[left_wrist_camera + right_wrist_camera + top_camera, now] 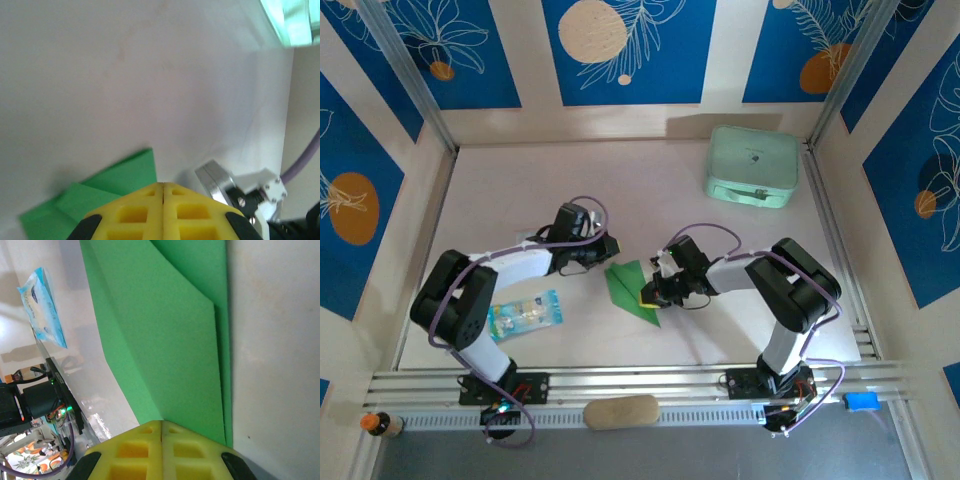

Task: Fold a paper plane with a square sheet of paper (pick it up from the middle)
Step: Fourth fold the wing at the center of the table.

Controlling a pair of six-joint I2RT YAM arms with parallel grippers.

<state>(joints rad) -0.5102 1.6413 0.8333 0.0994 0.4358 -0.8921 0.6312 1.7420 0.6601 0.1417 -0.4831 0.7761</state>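
Observation:
The square sheet of paper (630,288), bright green, lies mid-table folded into a narrow pointed paper plane shape with layered flaps. My left gripper (607,255) is shut at its far, wider end; in the left wrist view the closed yellow fingertips (163,185) sit just past the paper's corner (115,187), with nothing between them. My right gripper (650,297) is shut over the paper's right side. In the right wrist view its closed tips (162,422) rest against the green flaps (165,330), where a crease runs down to them. I cannot tell whether paper is pinched there.
A pale mint-green case (752,165) stands at the back right, and its edge (292,20) is in the left wrist view. A clear packet with blue print (525,312) lies left of the paper by the left arm. A tan oval pad (620,410) sits on the front rail.

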